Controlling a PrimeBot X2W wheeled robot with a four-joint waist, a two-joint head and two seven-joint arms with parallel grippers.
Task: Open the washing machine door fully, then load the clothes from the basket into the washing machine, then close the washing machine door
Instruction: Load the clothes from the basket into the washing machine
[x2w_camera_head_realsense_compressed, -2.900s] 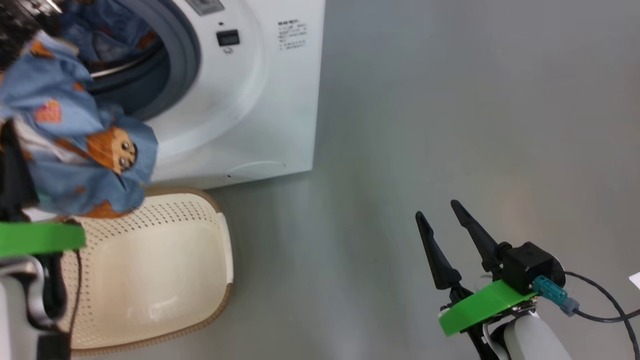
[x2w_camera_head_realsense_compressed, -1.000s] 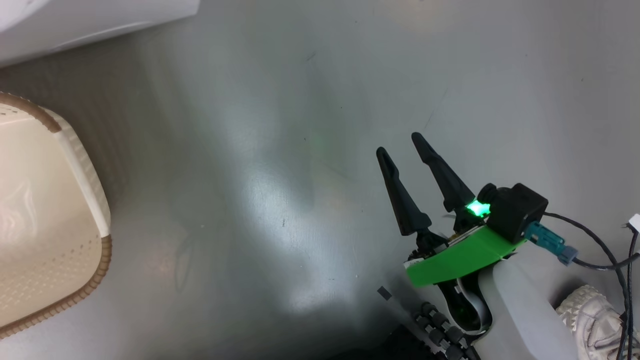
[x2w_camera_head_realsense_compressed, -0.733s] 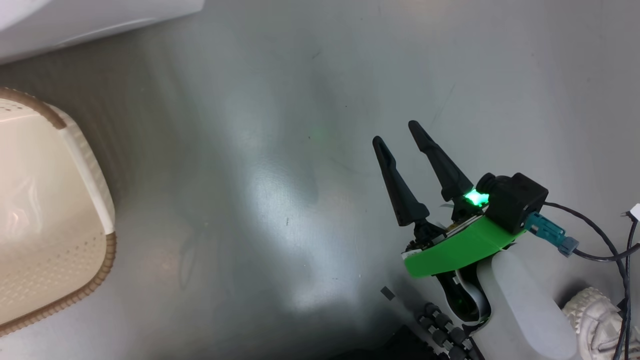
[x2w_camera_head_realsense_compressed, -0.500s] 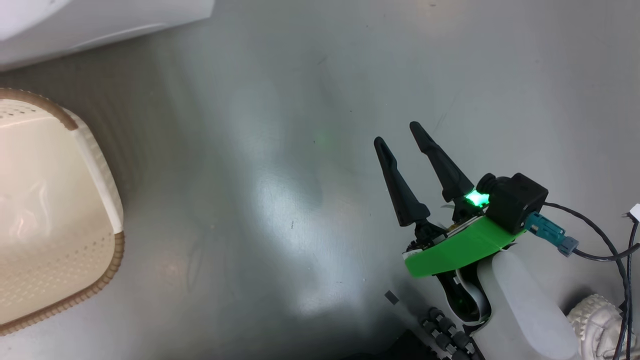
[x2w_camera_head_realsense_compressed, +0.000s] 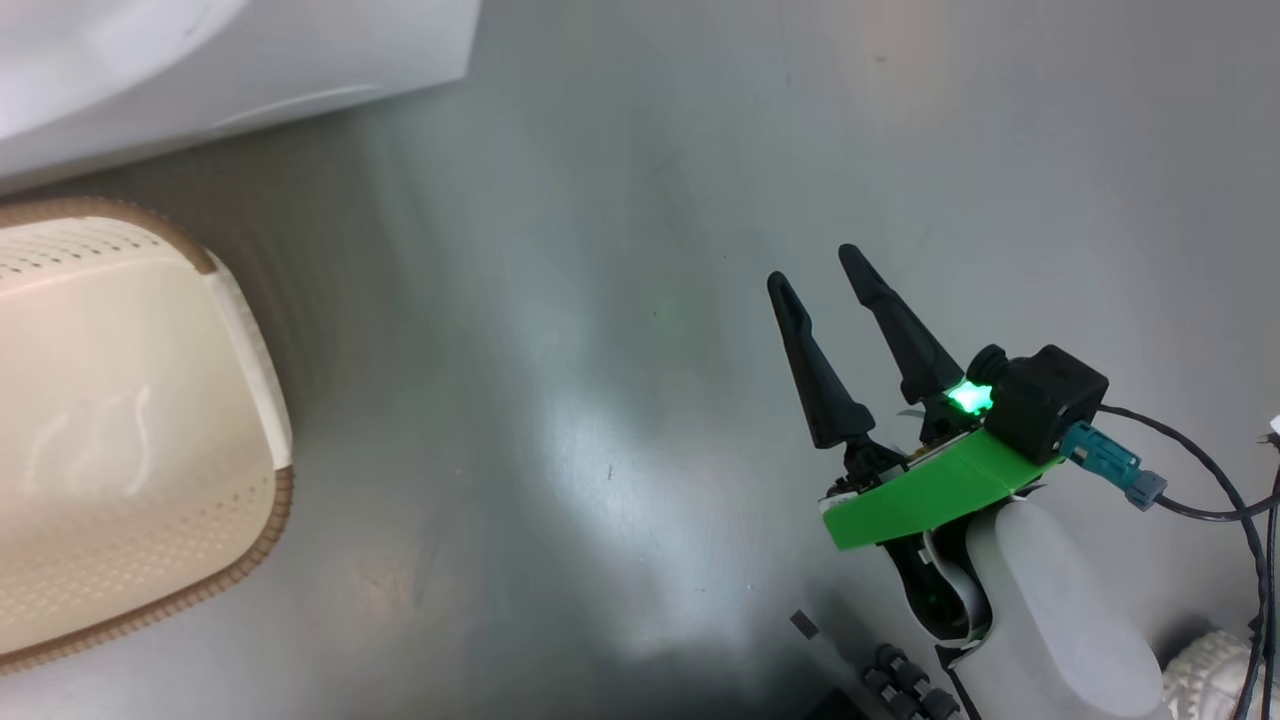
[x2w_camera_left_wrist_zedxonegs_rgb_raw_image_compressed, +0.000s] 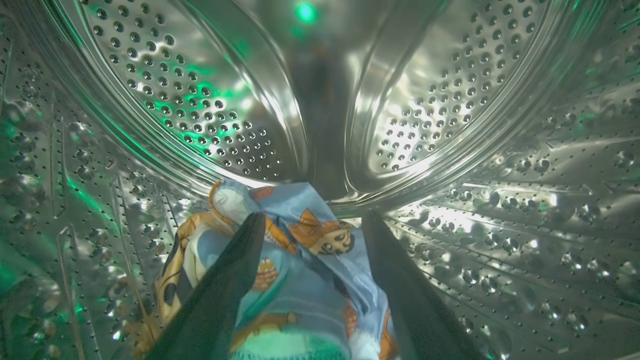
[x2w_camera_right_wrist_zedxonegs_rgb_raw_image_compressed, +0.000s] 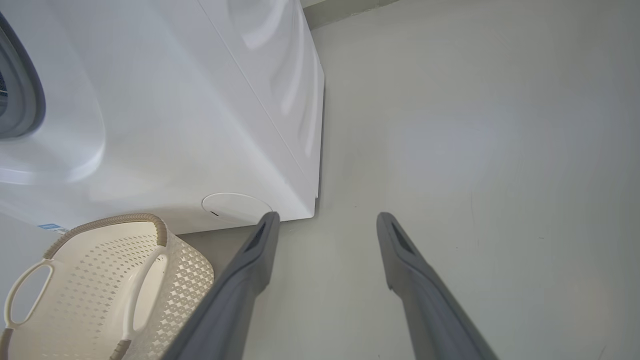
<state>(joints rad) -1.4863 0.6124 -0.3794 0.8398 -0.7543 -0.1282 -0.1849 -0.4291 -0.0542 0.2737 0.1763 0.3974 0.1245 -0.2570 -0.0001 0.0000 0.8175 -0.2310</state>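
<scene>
The floor (x2w_camera_head_realsense_compressed: 620, 250) is grey and shiny. The big white washing machine (x2w_camera_right_wrist_zedxonegs_rgb_raw_image_compressed: 165, 100) stands on it. The cream basket (x2w_camera_head_realsense_compressed: 262, 345) sits on the floor just in front of the machine. The blue clothes (x2w_camera_left_wrist_zedxonegs_rgb_raw_image_compressed: 300, 285) with orange pictures lie inside the steel drum (x2w_camera_left_wrist_zedxonegs_rgb_raw_image_compressed: 200, 100). The left claw (x2w_camera_left_wrist_zedxonegs_rgb_raw_image_compressed: 314, 216) is in the drum, spread wide over the clothes. The right claw (x2w_camera_head_realsense_compressed: 815, 265) hangs open above the floor.

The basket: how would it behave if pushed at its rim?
The basket looks empty, with thin perforated plastic walls, so it is probably light. Wide and low on the smooth floor, it would likely slide rather than tip. Its wall may flex a little.
</scene>
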